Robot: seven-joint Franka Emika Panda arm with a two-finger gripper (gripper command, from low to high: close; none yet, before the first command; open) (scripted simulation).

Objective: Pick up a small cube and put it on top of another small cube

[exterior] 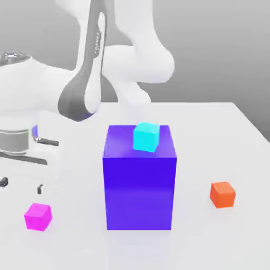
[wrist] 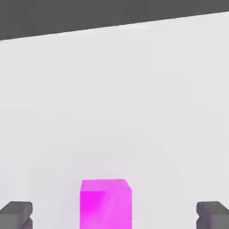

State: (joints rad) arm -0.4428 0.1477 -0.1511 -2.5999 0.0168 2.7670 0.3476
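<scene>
1. Exterior view: our landmark is the blue-violet block (exterior: 139, 191), with the gripper (exterior: 21, 185) off toward the exterior view's left, fingers spread and empty.
2. Down from those fingertips, on the same side of the block, we see the magenta cube (exterior: 38, 217).
3. Open tabletop (exterior: 79, 211) separates cube from block, giving us descent room.

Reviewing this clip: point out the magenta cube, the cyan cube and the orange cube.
Magenta cube (exterior: 37, 218): exterior view, front face.
Cyan cube (exterior: 145, 139): exterior view, front face.
Orange cube (exterior: 223, 197): exterior view, front face.
</scene>
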